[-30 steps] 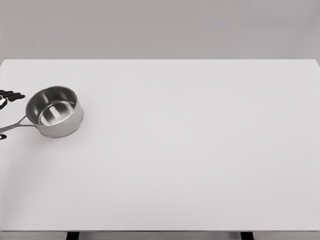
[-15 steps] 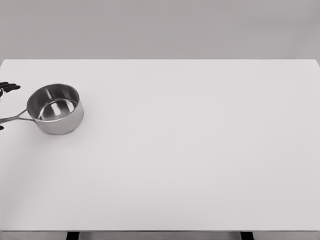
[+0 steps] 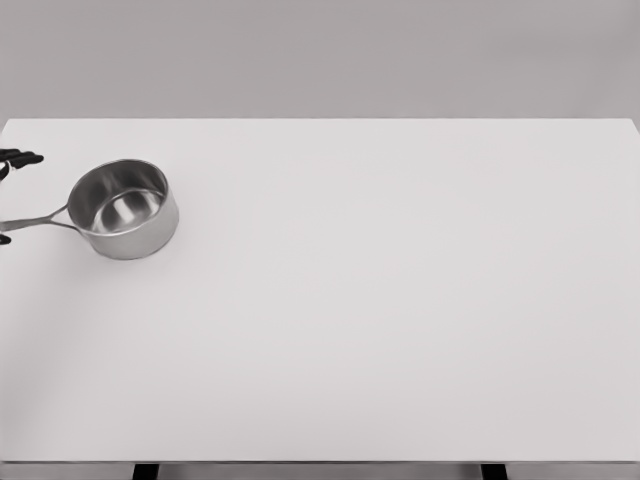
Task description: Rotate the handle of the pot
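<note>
1. One white table is filling almost the whole head view, its flat top lying bare and evenly lit, its far edge running straight across the upper part of the picture.
2. Behind it, a plain grey wall is closing off the room, with no detail showing on it.
3. Two dark table legs are peeking out under the near edge at the bottom of the picture.
4. Sitting upright near the table's left edge, toward the far side, a small steel pot is catching the light on its polished wall and reflecting it inside its open bowl.
5. Its thin metal handle is pointing left, running out to the picture's left border.
6. Only dark fingertips of the left hand are showing at that border, one above the handle and one just below it; whether they are gripping the handle cannot be told, since the hand itself is lying outside the view.
</note>
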Robot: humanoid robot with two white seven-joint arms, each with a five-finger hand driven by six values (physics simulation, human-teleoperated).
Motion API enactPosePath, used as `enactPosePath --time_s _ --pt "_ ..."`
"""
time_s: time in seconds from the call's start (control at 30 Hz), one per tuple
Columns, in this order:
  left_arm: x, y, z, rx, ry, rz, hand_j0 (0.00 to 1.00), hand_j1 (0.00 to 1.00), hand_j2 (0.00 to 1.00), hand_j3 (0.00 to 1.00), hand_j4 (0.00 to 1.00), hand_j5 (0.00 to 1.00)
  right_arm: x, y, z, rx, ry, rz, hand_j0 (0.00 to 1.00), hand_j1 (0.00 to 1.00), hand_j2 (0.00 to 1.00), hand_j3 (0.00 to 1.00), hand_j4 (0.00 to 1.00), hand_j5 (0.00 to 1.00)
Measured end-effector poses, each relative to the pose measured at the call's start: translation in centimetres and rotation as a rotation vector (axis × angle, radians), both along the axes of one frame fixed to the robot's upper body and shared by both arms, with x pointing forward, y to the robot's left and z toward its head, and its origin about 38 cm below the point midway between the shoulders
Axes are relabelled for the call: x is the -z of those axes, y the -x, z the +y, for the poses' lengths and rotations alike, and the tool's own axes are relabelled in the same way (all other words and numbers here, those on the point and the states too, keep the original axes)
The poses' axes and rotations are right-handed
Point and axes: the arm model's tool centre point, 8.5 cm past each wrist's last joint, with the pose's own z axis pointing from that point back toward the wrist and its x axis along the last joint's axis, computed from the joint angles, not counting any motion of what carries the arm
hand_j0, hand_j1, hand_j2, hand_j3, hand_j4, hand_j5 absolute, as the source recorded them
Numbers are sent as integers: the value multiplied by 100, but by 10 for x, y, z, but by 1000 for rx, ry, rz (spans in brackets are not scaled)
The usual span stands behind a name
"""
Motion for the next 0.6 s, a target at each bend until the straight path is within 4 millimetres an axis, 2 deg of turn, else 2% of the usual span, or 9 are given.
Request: enactPosePath --time_s 0.13,0.6 --pt "-7 -12 -4 9 3 -17 100 100 100 100 100 100 0 0 0 0 0 0 100 100 100 100 100 100" --pt "17 -17 -15 30 7 40 100 100 100 100 100 100 0 0 0 0 0 0 100 100 100 100 100 100"
